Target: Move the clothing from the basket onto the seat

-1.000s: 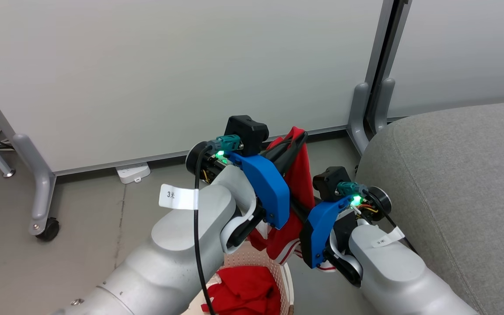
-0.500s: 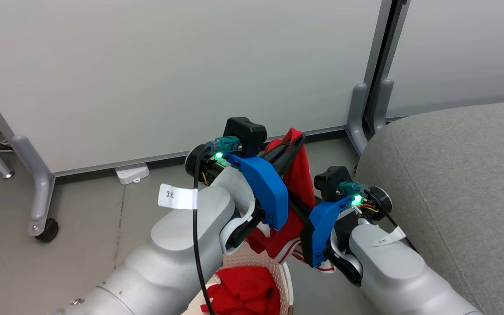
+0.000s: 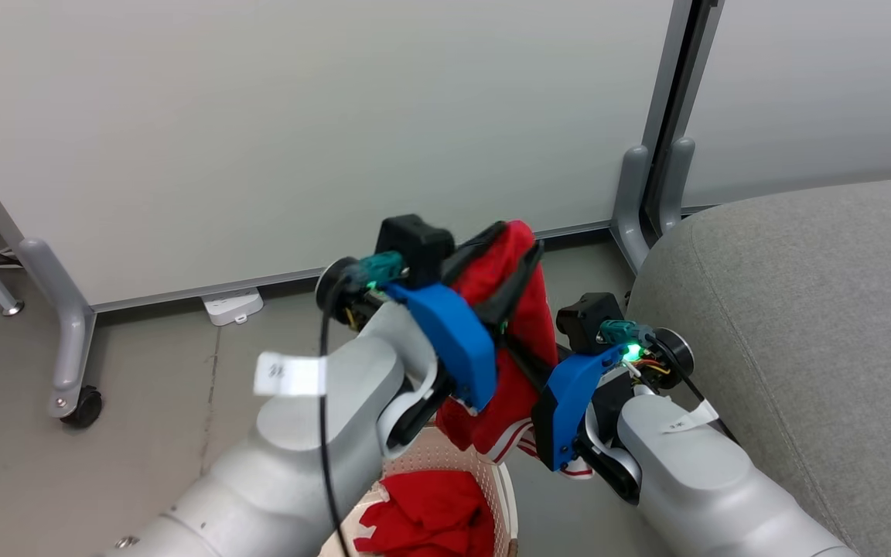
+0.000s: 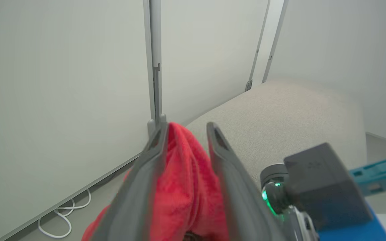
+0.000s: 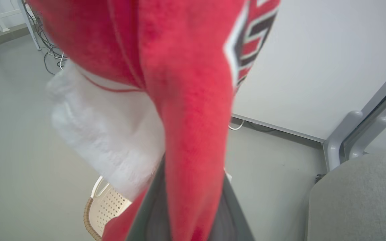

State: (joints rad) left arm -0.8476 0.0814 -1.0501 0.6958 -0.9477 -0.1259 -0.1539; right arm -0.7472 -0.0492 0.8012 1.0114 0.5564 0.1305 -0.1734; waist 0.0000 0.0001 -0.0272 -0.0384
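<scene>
Forearms [image 3: 693, 472]: pale grey; blue wrist covers [image 3: 449, 344], black camera blocks [image 3: 413, 240]. Left forearm [image 3: 291, 464], nine o'clock: black cable [image 3: 323, 433], white tag [image 3: 287, 374], marking possibly "3". Left gripper [image 3: 520, 237]: long dark fingers [image 3: 521, 275].

Between the dark fingers [image 3: 521, 275] the jersey [image 3: 519, 371] is bright red, with black-and-white lettering, red-and-white striped trim and a white panel. Below the fingers, a plain red garment [image 3: 430, 510] lies in the cream, perforated, brown-rimmed basket [image 3: 434, 456]. Beside them, the sofa [image 3: 801, 309] is grey.
</scene>
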